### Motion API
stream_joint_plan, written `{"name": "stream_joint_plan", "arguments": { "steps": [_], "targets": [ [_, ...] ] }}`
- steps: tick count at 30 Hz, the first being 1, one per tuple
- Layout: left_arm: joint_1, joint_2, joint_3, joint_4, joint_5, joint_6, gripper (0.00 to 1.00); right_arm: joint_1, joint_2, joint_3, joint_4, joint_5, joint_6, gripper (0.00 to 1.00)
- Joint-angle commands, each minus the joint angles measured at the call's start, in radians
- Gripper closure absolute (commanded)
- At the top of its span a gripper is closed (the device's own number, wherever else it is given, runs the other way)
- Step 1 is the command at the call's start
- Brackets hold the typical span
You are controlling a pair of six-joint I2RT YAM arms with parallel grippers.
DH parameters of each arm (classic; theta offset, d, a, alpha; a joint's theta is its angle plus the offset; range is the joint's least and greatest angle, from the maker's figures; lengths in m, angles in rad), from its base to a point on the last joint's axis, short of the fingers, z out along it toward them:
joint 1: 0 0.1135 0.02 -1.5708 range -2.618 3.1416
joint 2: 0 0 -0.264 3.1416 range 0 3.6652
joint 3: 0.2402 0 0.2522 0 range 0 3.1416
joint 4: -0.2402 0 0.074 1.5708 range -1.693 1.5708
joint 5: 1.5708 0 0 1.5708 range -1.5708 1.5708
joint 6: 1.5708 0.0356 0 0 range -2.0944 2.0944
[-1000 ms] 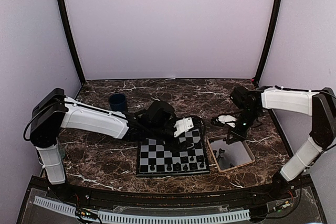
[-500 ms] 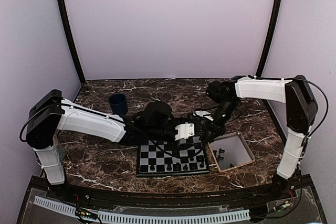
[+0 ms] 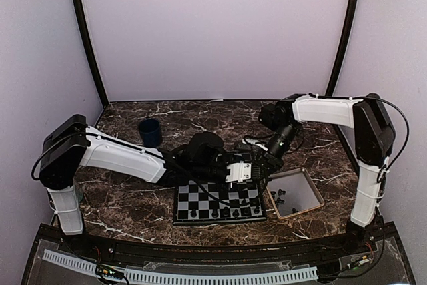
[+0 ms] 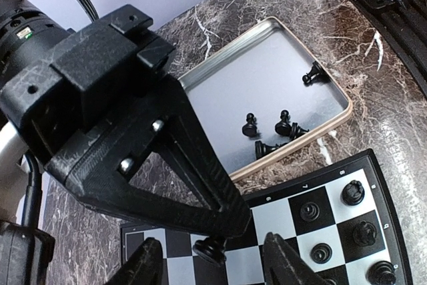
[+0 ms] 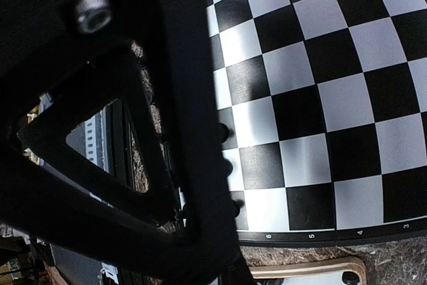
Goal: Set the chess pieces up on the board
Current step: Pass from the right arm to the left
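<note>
The board (image 3: 200,205) lies at the table's front centre, with chess pieces (image 3: 225,211) lined along its near row. More pieces (image 4: 267,148) lie in the tan-rimmed tray (image 4: 267,71). My right gripper (image 4: 225,228) reaches down over the board's far right corner, shut on one dark piece (image 4: 212,248) at its tip. My left gripper (image 4: 213,261) is open, its fingertips (image 4: 283,258) standing either side of that piece without touching it. In the right wrist view my own dark fingers (image 5: 193,185) hide the held piece; the board (image 5: 320,98) fills the upper right.
The tray (image 3: 315,187) sits right of the board. A dark blue cup (image 3: 149,131) stands at the back left. Both arms cross above the board's far edge. Several pieces (image 4: 352,191) stand on squares near the board's right border.
My right arm has swung left from above the tray to the board's far right corner. My left gripper has shifted right around the carried piece, and its jaws have narrowed.
</note>
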Motion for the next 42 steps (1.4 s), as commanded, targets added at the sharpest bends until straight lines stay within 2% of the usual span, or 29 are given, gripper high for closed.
{"name": "stream_joint_plan", "arguments": {
  "steps": [1, 11, 30, 35, 40, 42],
  "targets": [
    [-0.005, 0.023, 0.037, 0.002, -0.037, 0.007, 0.47, 0.014, 0.016, 0.022, -0.029, -0.034, -0.006, 0.91],
    [-0.006, 0.053, 0.045, 0.007, -0.056, 0.002, 0.54, 0.021, 0.017, 0.008, -0.027, -0.039, 0.002, 0.91],
    [-0.007, 0.078, 0.07, -0.021, -0.073, -0.038, 0.79, 0.022, 0.01, 0.018, -0.027, -0.04, 0.015, 0.91],
    [-0.007, 0.078, 0.071, -0.027, -0.09, -0.089, 0.8, 0.019, -0.021, 0.016, -0.02, -0.021, 0.027, 0.86],
    [-0.007, 0.075, 0.055, -0.007, -0.092, -0.127, 0.81, 0.019, -0.031, 0.01, -0.017, -0.016, 0.034, 0.85],
    [-0.005, 0.073, 0.047, 0.008, -0.1, -0.145, 0.81, 0.019, -0.032, 0.015, -0.026, -0.017, 0.031, 0.81]
  ]
}}
